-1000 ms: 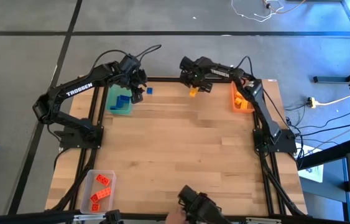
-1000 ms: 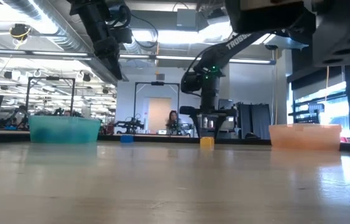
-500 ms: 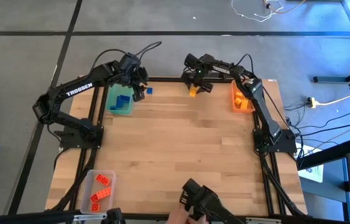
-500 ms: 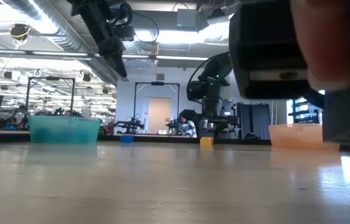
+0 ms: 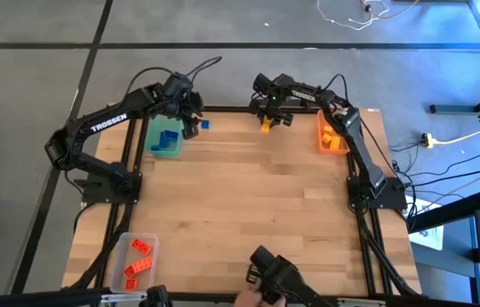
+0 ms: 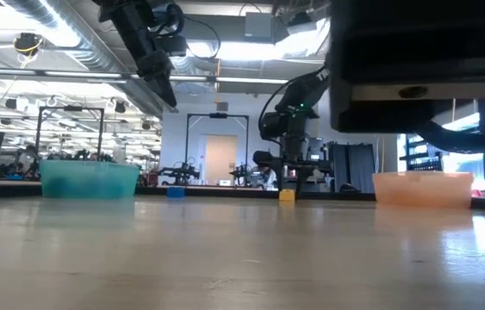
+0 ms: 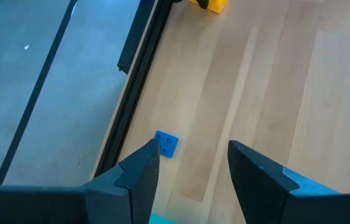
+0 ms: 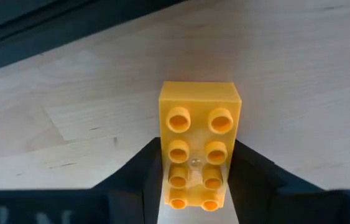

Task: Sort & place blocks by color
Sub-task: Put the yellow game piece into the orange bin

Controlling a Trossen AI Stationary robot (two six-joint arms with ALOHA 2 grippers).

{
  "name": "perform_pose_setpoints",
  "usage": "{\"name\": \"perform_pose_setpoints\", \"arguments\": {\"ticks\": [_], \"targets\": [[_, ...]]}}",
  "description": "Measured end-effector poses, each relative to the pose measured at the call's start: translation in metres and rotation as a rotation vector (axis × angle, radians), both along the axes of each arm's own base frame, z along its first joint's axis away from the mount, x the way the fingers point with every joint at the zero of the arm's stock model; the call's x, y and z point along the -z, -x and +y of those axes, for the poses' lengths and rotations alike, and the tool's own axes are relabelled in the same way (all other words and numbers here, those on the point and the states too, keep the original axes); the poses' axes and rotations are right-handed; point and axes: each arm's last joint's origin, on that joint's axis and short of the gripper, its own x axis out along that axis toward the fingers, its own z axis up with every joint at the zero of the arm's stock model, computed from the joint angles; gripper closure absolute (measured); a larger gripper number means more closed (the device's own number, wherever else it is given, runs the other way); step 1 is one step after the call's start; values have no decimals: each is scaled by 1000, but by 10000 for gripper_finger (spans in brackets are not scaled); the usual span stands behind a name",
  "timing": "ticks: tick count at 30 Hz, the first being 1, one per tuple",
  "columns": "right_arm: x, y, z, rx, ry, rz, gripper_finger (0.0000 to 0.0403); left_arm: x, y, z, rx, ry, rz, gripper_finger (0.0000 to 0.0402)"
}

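- Right pincer [image 8: 194,186]: sitting low on the worktop [image 5: 248,196], its fingers pinching the sides of a yellow-orange block [image 8: 198,152], studs up; probably gripping for a lift toward the orange tray [image 5: 332,135] nearby.
- Left pincer [image 7: 190,171]: hanging spread and holding nothing, above the green tray [image 5: 164,138], apparently waiting.
- Blue block [image 7: 166,144]: lying on the worktop just ahead of its fingertips.

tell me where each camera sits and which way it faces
High: overhead, straight down on the table; both arms show.
Low: table height, level across to the room; arms come from above.
Left wrist: past the open left gripper at a blue block.
Right wrist: right gripper closed around the yellow block.
Shared: the yellow block shows in all four views.
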Motion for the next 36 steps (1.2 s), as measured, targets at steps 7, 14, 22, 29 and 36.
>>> {"name": "perform_pose_setpoints", "arguments": {"ticks": [7,14,22,29,36], "targets": [[0,1,1,-90,6,-1,264,0,0,0,0,0,0,221],[1,-3,9,-370,96,43,235,0,0,0,0,0,0,221],[1,-12,20,-419,161,129,216,0,0,0,0,0,1,221],[1,-12,21,-424,166,136,258,0,0,0,0,0,1,221],[1,-9,17,-479,148,104,260,0,0,0,0,0,1,221]]}}
